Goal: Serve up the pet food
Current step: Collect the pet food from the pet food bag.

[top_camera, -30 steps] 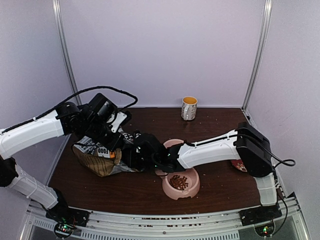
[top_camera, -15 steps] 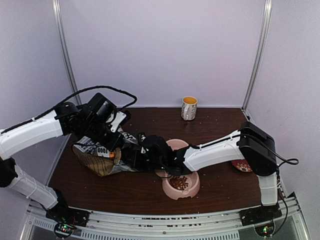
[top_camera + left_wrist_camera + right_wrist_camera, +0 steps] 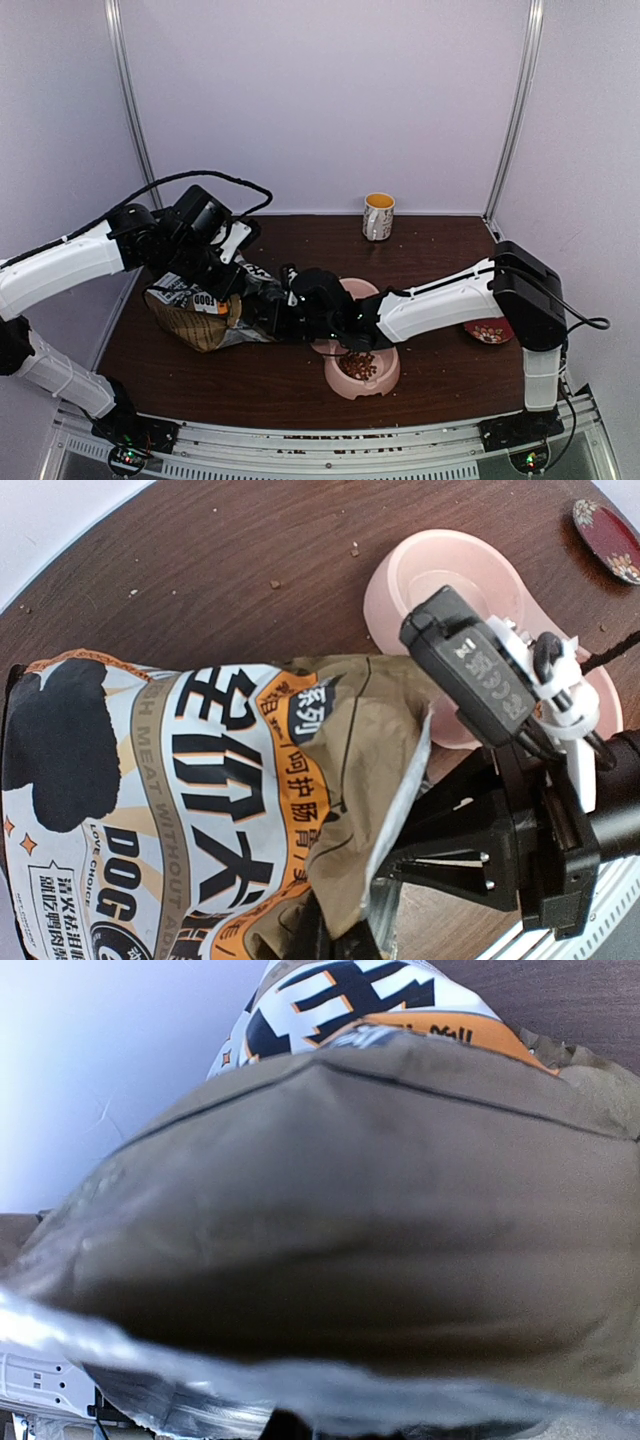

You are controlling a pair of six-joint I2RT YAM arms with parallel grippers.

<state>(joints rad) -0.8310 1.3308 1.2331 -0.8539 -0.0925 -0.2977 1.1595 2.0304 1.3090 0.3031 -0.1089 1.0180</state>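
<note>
Reddish-brown round kibble pellets (image 3: 358,365) lie in the near compartment of your pink plastic double bowl (image 3: 350,392); the far one looks bare. Your left jaws and right jaws are both clamped on the brown printed paper bag (image 3: 195,322), which lies left on the worktop (image 3: 430,250).

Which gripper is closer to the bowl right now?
Right. The right gripper pinches the bag at its mouth, just left of the bowl; the left gripper grips the bag farther left.
</note>
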